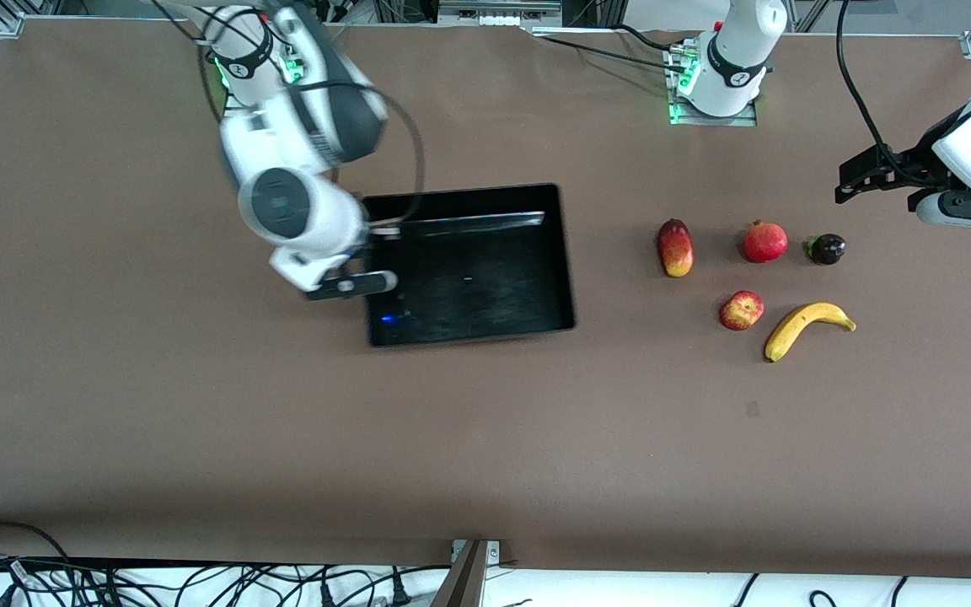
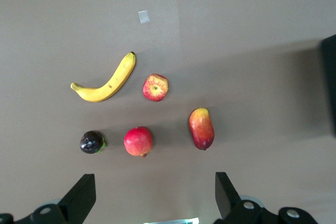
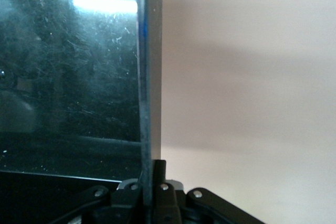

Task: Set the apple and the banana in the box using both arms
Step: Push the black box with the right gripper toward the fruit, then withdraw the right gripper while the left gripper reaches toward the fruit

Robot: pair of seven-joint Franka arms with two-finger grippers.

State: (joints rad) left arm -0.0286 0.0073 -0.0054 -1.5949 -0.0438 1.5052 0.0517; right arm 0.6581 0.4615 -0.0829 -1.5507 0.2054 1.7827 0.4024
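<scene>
1. The box point(image 1: 469, 263) is held in the air at centre-left of the front frame: glossy black, rectangular, open-topped, low-walled, its floor scuffed and catching a streak of light. Nothing is lying in it.
2. The right claw point(image 1: 365, 253) is gripping the box wall at the right arm's end; in the right wrist view the fingers point(image 3: 159, 174) are pinching the thin rim point(image 3: 148, 77), closed on it.
3. The apple point(image 1: 742, 310) is resting on the brown surface point(image 1: 157, 405) right of centre: small, round, red mottled with yellow, dimpled top showing in the left wrist view point(image 2: 156, 87).
4. The banana point(image 1: 807, 328) is lying just beside the apple, toward the left arm's end: one curved yellow fruit with darker tips, not touching the apple.
5. A row of three is sitting farther from the front camera than those two: a red-yellow mango point(image 1: 676, 247), a red pomegranate point(image 1: 765, 242), a small dark fruit point(image 1: 827, 249).
6. The left claw point(image 1: 873, 181) is hovering at the right edge of the front frame, over bare surface near the dark fruit, fingers point(image 2: 81, 195) spread wide, holding nothing.
</scene>
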